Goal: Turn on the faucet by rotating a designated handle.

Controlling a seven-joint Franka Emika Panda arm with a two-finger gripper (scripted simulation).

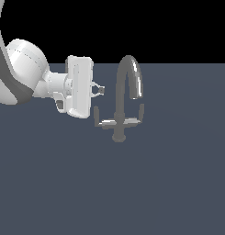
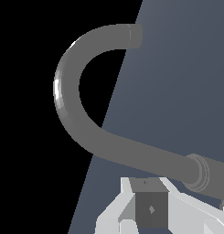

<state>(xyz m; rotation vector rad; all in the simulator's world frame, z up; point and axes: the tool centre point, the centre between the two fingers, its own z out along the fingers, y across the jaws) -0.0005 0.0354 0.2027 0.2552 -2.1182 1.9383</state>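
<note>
Slate-blue flat bench [image 1: 169, 183] under black backdrop carries the small grey metallic gooseneck faucet [image 1: 128, 98]. Its short L-shaped handle [image 1: 101, 118] sits near the white claw [image 1: 100, 90], whose fingers stand closed, empty.

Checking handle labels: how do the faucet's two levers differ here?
The handle branches toward the exterior view's left, on the gripper side; the other lever branches right. The other lever's tip rises beneath the spout outlet; the handle's stands clear of it. Both are grey, L-shaped, with upturned tips.
</note>
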